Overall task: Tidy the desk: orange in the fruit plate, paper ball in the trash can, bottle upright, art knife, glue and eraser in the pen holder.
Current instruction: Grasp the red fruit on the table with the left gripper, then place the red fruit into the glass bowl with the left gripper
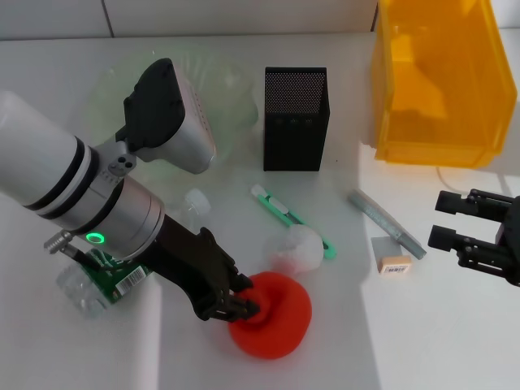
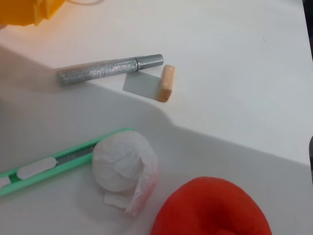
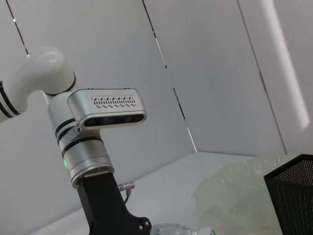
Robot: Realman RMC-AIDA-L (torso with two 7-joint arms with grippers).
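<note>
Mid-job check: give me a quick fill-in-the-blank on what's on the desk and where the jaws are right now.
1. The left gripper has its jaws at the middle of the red ____.
2. The paper ball lies against the green ____.
3. The eraser lies beside the silver ____.
4. The pen holder is standing ____.

Missing words: orange; art knife; glue stick; upright

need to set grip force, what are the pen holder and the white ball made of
Pen holder: looks like black perforated metal mesh, matte, with fine holes along its walls. White ball: crumpled paper or tissue, soft, with creases and a loose flap. It lies against the green knife.
</note>
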